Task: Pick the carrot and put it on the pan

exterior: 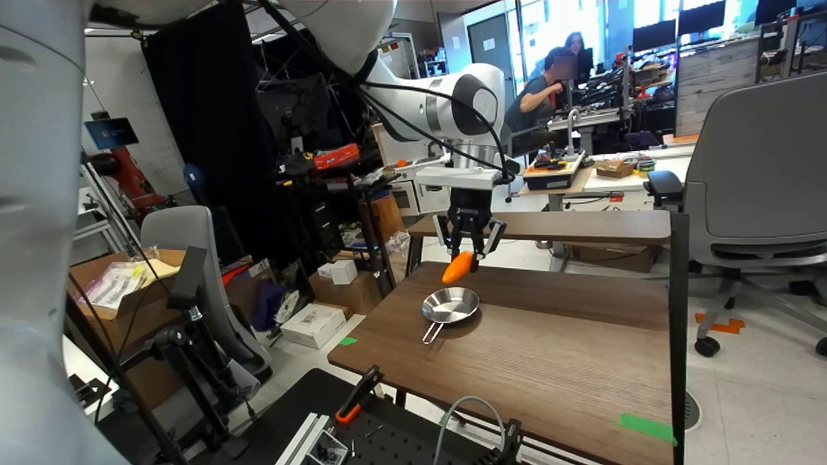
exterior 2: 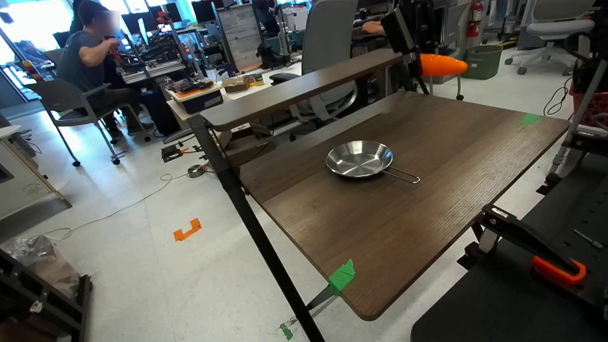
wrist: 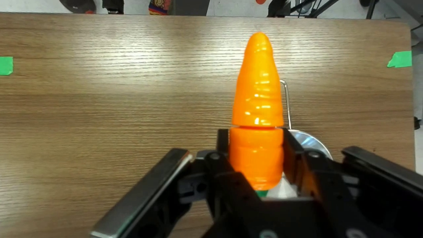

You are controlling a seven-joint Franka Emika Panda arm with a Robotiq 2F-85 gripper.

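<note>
Wrist view: gripping carrot (wrist: 257,110) in end effector (wrist: 256,145), closed snug on fat end
Could totally bounce off pan (wrist: 309,141) if dropped this high, off-center.

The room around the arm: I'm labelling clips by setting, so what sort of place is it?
Probably a robotics lab or workshop: the exterior views show a robot arm, monitors and a clamp.

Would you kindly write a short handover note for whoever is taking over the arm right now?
Gripper: closed on the thick end of the carrot, raised above the table.
Carrot: in the air, apart from the pan.
Pan: resting on the table, partly hidden behind carrot and gripper in the wrist view.
Done: carrot grasped and lifted.
Left: likely line up over the pan, lower, then release.
</note>
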